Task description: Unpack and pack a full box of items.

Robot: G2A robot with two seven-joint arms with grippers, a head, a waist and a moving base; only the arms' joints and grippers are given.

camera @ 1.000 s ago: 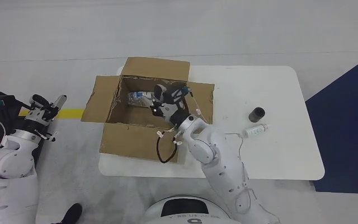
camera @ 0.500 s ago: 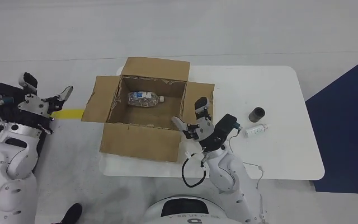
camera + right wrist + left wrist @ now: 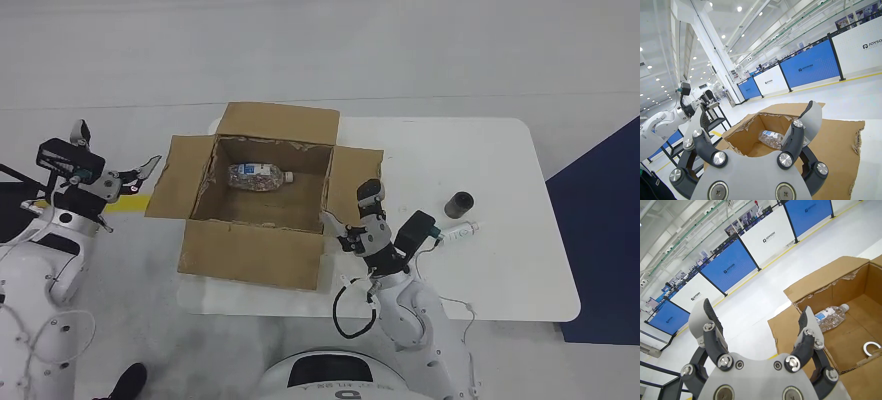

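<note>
A white table (image 3: 500, 160) with rounded corners carries three things. An open cardboard box (image 3: 250, 255) stands on its left part, with the four flaps spread outward; the left flap reaches out past the table edge. On the right part a black cylinder (image 3: 459, 205) stands upright, and just beside it, nearer to the robot, a small bottle (image 3: 458, 232) lies on its side.

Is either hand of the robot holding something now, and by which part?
Nothing is held. The left hand and the right hand are both open and empty.
</note>
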